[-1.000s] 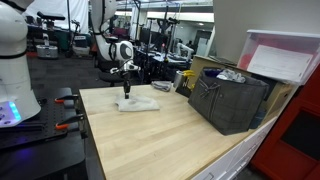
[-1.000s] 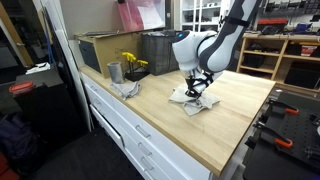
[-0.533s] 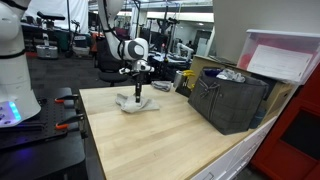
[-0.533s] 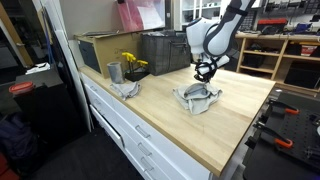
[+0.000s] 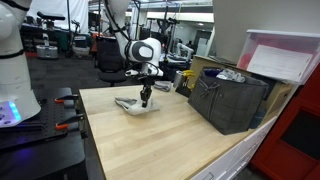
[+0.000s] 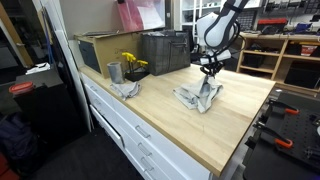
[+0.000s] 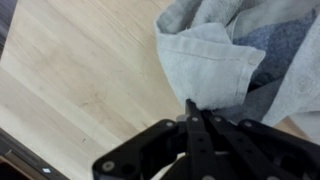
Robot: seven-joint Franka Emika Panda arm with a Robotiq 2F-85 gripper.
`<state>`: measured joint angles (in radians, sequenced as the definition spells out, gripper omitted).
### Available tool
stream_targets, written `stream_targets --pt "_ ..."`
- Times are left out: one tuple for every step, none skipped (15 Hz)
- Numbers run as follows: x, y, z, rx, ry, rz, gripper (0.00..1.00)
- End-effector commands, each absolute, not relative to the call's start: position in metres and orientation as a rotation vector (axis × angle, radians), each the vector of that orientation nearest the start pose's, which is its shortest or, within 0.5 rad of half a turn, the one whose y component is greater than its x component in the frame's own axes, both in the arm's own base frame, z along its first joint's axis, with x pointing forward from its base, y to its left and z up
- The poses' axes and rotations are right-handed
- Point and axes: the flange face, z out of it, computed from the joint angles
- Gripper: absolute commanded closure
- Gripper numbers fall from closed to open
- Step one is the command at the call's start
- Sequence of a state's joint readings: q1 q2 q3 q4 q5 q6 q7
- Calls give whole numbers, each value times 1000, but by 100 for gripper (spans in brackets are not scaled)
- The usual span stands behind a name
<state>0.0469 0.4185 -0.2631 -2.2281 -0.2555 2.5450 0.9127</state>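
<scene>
A grey cloth (image 5: 133, 104) lies crumpled on the wooden tabletop (image 5: 160, 140). My gripper (image 5: 146, 96) hangs over its right-hand edge, shut on a pinch of the fabric and lifting that edge off the wood. In an exterior view the cloth (image 6: 198, 98) trails down and to the left from the gripper (image 6: 211, 72). The wrist view has the gripper (image 7: 190, 108) with its jaws pressed together on a hem of the cloth (image 7: 212, 55), pale wood on the left.
A black mesh crate (image 5: 230, 100) stands at the table's far right, a pink-lidded bin (image 5: 285, 55) behind it. A metal cup (image 6: 114, 71), yellow flowers (image 6: 132, 62) and another rumpled cloth (image 6: 125, 89) sit near the table's far corner.
The gripper has travelled across the table towards the black crate, pulling the pinched edge of the cloth with it and raising it; the cloth has gone from flat to bunched.
</scene>
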Motion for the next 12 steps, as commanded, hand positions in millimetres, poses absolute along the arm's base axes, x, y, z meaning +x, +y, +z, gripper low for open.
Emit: stream_targets --pt "533 -158 185 -2987 1706 -89 99" --pt "532 -168 184 -2944 1801 -92 99" --pt "530 -178 182 -2886 1901 -73 99" --pt "529 -184 178 -2840 1979 -39 83" --pt "526 -185 174 -2821 2012 -11 69" --pt "525 -184 171 -2813 2029 -3 64" --pt "523 -178 169 -2826 2021 -8 55" --pt "522 -172 168 -2842 2005 -18 48" --pt "521 -165 168 -2868 1973 -32 42" --pt "521 -154 170 -2901 1920 -36 33" --pt "521 -144 172 -2926 1869 -37 26" --pt "523 -131 176 -2946 1825 -55 18"
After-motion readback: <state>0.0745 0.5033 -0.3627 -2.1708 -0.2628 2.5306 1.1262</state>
